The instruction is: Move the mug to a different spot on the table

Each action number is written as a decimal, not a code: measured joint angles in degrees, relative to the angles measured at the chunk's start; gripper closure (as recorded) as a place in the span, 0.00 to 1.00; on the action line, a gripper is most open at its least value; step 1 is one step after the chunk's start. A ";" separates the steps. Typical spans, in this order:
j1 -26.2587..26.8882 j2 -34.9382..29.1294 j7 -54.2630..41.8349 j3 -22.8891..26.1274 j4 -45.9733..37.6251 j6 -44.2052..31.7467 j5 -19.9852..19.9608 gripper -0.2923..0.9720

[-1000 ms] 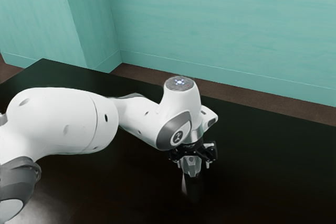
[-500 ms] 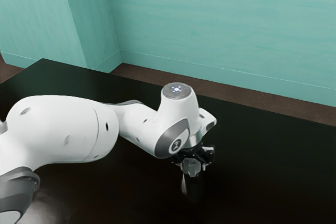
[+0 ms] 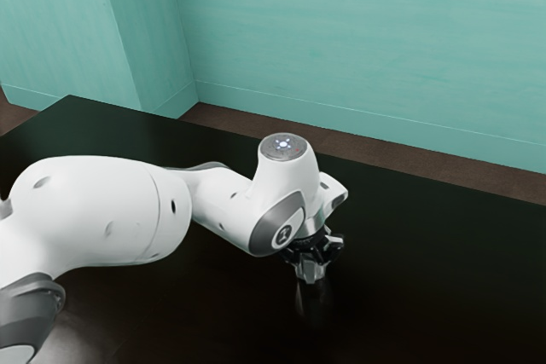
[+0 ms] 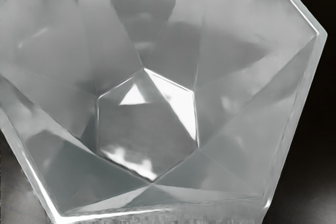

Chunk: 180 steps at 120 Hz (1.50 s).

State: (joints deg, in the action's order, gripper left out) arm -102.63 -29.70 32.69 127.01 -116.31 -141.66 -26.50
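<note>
The mug (image 3: 310,274) is a small grey faceted cup, low on the dark table (image 3: 444,262) near the middle of the exterior view. My gripper (image 3: 312,263) comes down on it from above, its black fingers (image 3: 332,245) drawn in against the mug from two sides. In the wrist view the mug's pale angular inside (image 4: 152,124) lies directly under my hand, with its rim (image 4: 307,103) near the picture's edges. The mug's lower part is lost against the dark, glossy tabletop.
The dark glossy table stretches on toward the exterior view's right and front. Its far edge (image 3: 256,130) runs along a brown floor strip below the teal wall. My white arm (image 3: 102,219) covers the table at the exterior view's left.
My hand has sunk a little and shifted slightly toward the exterior view's left. The black fingers have drawn closer together around the mug.
</note>
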 joint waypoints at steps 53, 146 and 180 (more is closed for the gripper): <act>6.31 -1.47 0.47 -8.70 -1.35 -1.72 0.82 0.69; 42.72 -1.49 -0.59 -46.03 -28.27 -9.73 1.46 0.76; 43.34 -1.93 -1.70 -47.91 -33.58 -15.40 1.19 0.76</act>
State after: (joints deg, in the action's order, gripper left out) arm -59.29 -31.63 30.98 79.10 -149.89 -157.06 -25.31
